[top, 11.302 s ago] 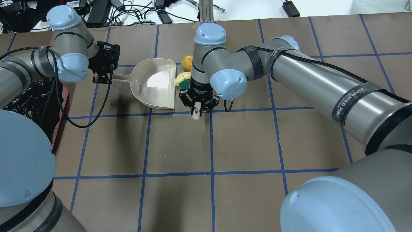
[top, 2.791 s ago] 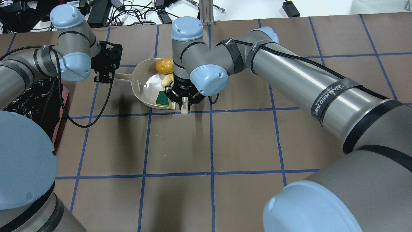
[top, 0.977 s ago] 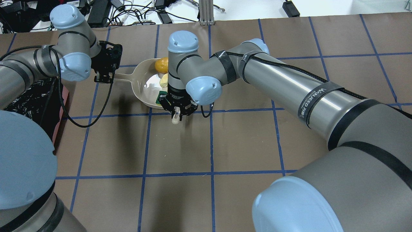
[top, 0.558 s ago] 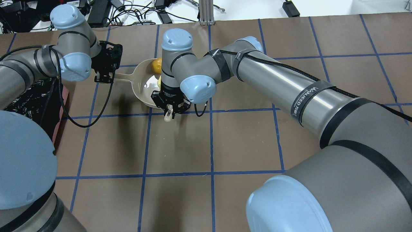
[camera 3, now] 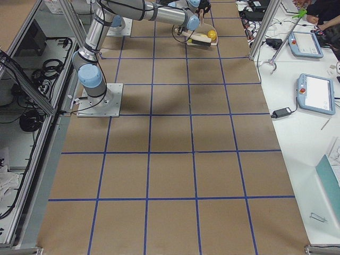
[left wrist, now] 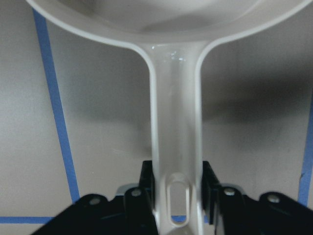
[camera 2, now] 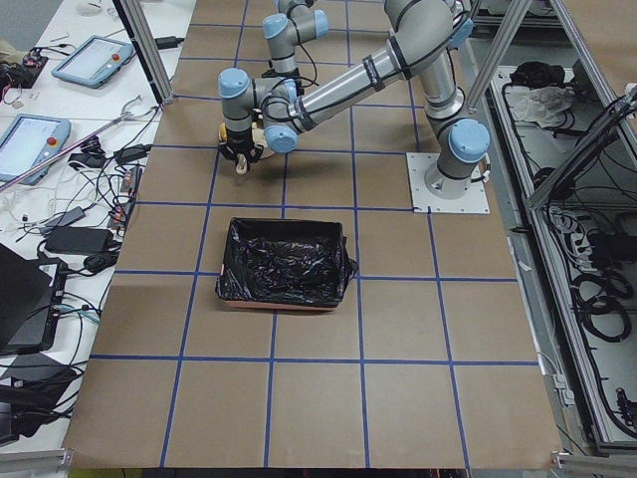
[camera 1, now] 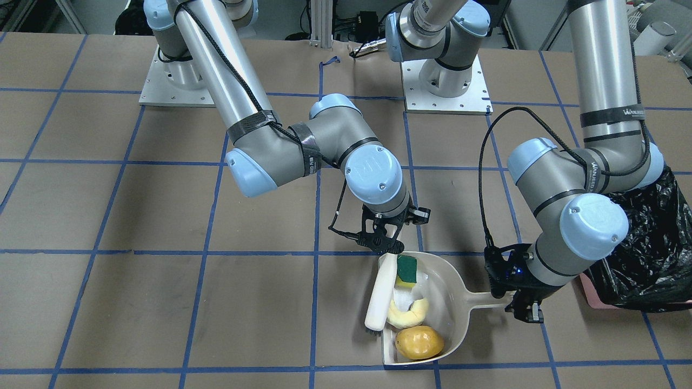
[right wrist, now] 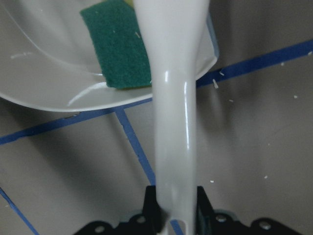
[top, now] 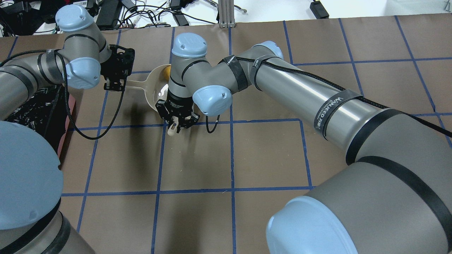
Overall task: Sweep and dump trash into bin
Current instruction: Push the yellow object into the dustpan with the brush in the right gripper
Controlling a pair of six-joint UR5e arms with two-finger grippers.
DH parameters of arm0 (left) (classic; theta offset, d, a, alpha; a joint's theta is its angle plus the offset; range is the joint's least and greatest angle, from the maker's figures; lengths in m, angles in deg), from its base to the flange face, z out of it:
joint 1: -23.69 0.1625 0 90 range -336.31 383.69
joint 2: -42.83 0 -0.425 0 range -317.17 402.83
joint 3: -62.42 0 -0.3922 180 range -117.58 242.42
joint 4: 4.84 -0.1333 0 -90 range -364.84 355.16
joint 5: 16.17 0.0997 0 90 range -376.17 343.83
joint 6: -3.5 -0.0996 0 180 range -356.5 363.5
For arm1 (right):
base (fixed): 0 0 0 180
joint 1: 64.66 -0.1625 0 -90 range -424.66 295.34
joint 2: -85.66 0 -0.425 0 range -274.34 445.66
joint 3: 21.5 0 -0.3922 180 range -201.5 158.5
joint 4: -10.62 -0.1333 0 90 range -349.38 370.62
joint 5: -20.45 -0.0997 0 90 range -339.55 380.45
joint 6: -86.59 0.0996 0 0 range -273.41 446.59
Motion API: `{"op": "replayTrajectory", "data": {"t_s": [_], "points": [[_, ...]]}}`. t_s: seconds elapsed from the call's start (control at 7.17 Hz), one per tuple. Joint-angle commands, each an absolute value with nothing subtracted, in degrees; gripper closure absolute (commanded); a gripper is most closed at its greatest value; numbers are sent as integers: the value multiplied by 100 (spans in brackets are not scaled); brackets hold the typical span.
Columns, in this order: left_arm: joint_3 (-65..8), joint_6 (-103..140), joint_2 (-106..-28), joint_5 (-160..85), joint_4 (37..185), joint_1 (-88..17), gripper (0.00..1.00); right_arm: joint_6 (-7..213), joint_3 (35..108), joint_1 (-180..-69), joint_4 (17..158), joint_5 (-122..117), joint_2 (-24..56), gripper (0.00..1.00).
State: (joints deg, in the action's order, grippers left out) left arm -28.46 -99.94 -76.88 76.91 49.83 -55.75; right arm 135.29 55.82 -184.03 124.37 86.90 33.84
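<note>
Right claw point(camera 1: 386, 246) is clenched on the stem of the beige brush point(camera 1: 380, 294), and from the wrist view I see that stem running straight out between my fingers across the lip of the dustpan point(camera 1: 459, 286). The brush lies along the pan's open mouth, bristle end pointing toward the table's point(camera 1: 108, 302) far edge, the operators' side. Over on the other side, my left claw point(camera 1: 520, 305) is grasping the end of the dustpan handle, both fingers pressed against its flanks, pan held a little above the table. All three bits of trash are inside the pan: the green-topped sponge piece point(camera 1: 406, 268) nearest my right claw and just beside the brush stem, the pale fruit slice point(camera 1: 408, 315) in the middle, touching the brush as far as I can tell, and the potato-like lump point(camera 1: 419, 342) at the pan's corner closest to the far edge. The bin point(camera 1: 643, 254), black bag crinkled over its pink walls, stands toward the table's left end, beyond my left elbow.
</note>
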Motion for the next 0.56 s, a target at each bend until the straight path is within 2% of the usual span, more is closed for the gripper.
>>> {"op": "replayTrajectory", "data": {"t_s": [0.0, 0.42], "points": [[-2846, -9994, -7688, 7691, 4983, -5576, 71, 13993, 5576, -18550, 12453, 8532, 3372, 100], [-2846, -9994, -7688, 7691, 4983, -5576, 71, 13959, 5550, -18490, 12314, 8609, 3206, 100]]}}
